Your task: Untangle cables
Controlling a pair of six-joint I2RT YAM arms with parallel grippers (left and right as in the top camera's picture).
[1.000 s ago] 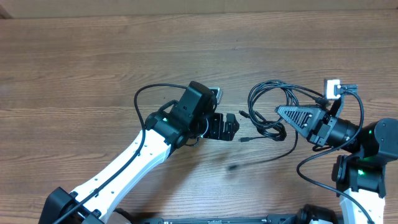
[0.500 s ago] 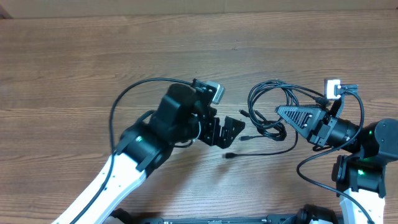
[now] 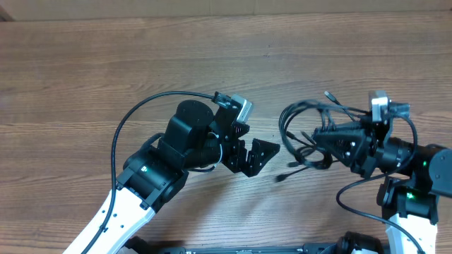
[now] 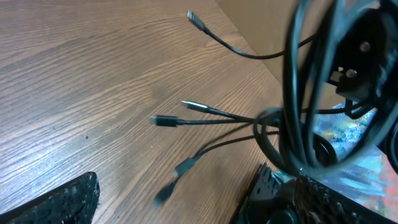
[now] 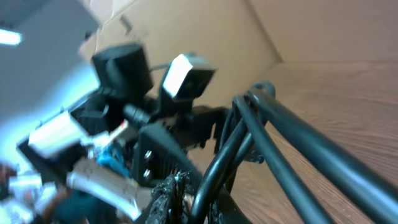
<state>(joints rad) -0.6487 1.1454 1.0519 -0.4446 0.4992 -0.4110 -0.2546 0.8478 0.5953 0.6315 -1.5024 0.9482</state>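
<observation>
Cables [image 3: 307, 147] hang in a tangled black bundle right of centre over the wooden table [image 3: 106, 63], clamped in the right gripper [image 3: 321, 137]. The left gripper [image 3: 254, 156] is spread wide and empty just beside their loose plug ends.

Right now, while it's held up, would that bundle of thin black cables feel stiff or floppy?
Probably floppy: the thin black cables sag in loops from the right gripper. Likely light, since one pinch seems to carry them. The plug ends dangle loose, so they may swing and snag.
</observation>
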